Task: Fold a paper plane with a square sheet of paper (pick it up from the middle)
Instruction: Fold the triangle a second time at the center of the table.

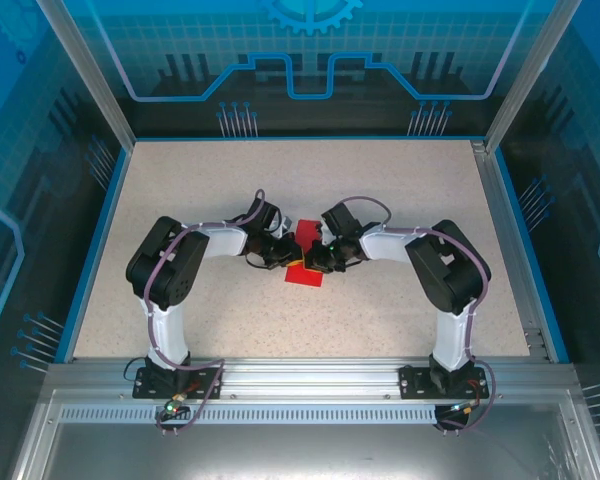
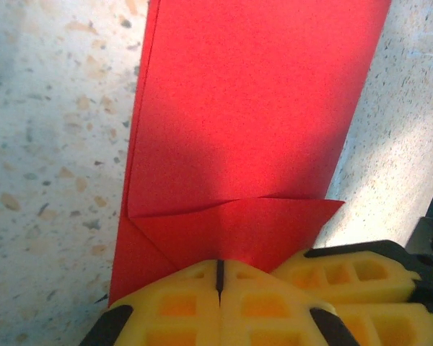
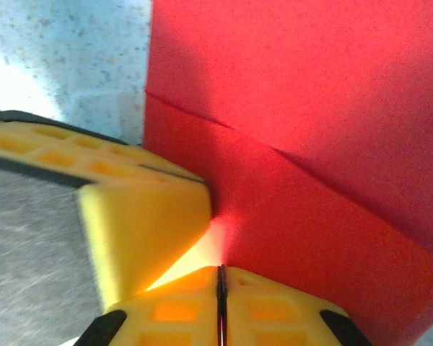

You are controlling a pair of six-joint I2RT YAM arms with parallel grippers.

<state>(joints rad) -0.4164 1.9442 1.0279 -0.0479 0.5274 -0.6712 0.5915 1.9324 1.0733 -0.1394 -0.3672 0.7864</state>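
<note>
**Item: red sheet of paper** (image 1: pixel 303 274), partly folded. It lies at the middle of the speckled worktop (image 1: pixel 280 190), between the two hands.
- From the left wrist it reads as a long band running away from the fingers, with both long edges straight.
- A triangular flap (image 2: pixel 231 231) is turned across the near end. Its upper edge forms a shallow crease from side to side.
- From the right wrist, a diagonal fold edge crosses the red surface from upper left to lower right.

**Left hand** (image 2: pixel 219 268): the yellow fingers are pressed tight together, tips touching the near end of the flap. Whether paper is caught between them cannot be told.

**Right hand** (image 3: pixel 221 272): the yellow fingers are likewise together, tips against the red surface. A grip on the paper cannot be confirmed. One finger of the left hand lies just beside it, at the paper's edge.

**Arms:** the left arm (image 1: pixel 170 265) and right arm (image 1: pixel 445 265) have their elbows bent outward. Their forearms meet at the centre, with the hands close together over the sheet.

**Surround:**
- Open worktop stretches from the paper toward the far edge and to both sides.
- A blue rim (image 1: pixel 98 230) borders the left, far and right edges.
- An aluminium rail (image 1: pixel 310 375) at the near edge carries the arm bases.
- Blue translucent panels (image 1: pixel 310 60) wall the space.
</note>
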